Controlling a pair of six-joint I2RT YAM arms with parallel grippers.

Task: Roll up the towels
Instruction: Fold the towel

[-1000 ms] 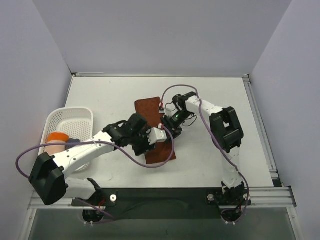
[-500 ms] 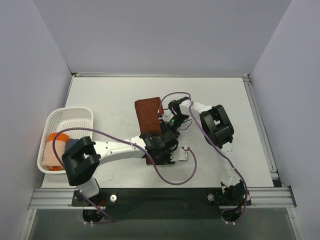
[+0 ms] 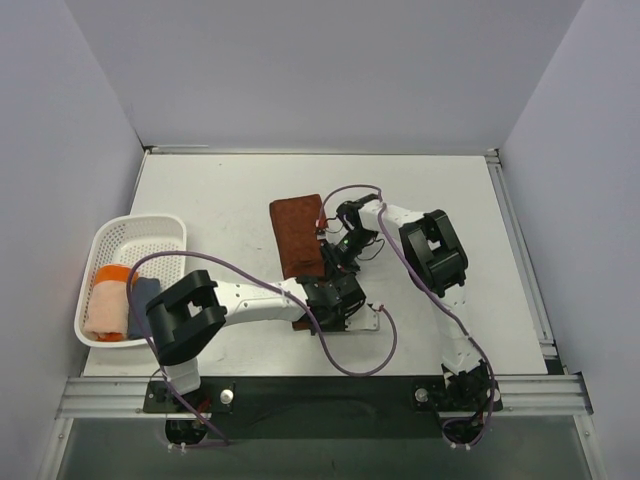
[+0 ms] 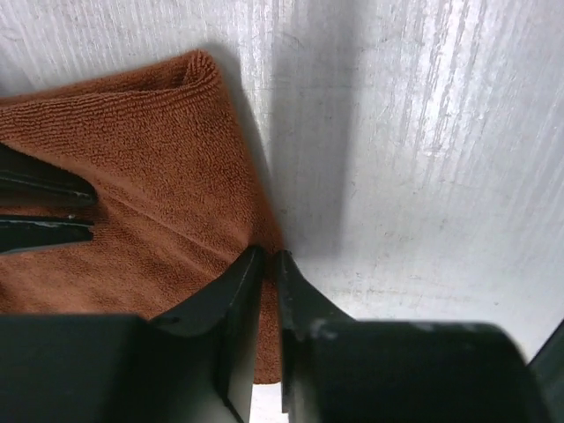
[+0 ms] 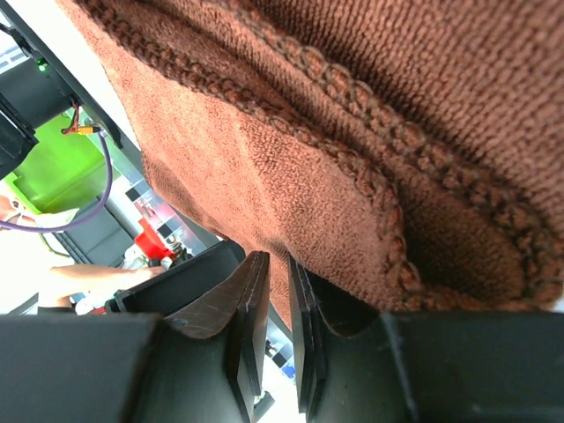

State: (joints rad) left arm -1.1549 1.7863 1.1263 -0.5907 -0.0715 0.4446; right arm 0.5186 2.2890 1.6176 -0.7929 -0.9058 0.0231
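Observation:
The rust-brown towel (image 3: pixel 298 235) lies in the middle of the table, its near end gathered up under both grippers. My left gripper (image 3: pixel 334 300) sits at the towel's near edge. In the left wrist view the left gripper (image 4: pixel 269 257) is shut on the edge of the brown towel (image 4: pixel 132 176). My right gripper (image 3: pixel 334 260) is at the towel's right side, just beyond the left one. In the right wrist view the right gripper (image 5: pixel 275 263) is shut on a hanging fold of the towel (image 5: pixel 352 115). The peach-orange towel (image 3: pixel 105 298) and the slate-blue towel (image 3: pixel 144 298) lie in the basket.
The white lattice basket (image 3: pixel 142 226) stands at the table's left edge. Purple cables loop from both arms over the table near the towel. Bare white table (image 3: pixel 450 200) lies to the right and behind.
The left arm has swung over so its gripper sits at the towel's near edge. The towel's near end is still in about the same place, so the towel looks about as long as before. The right gripper has barely moved.

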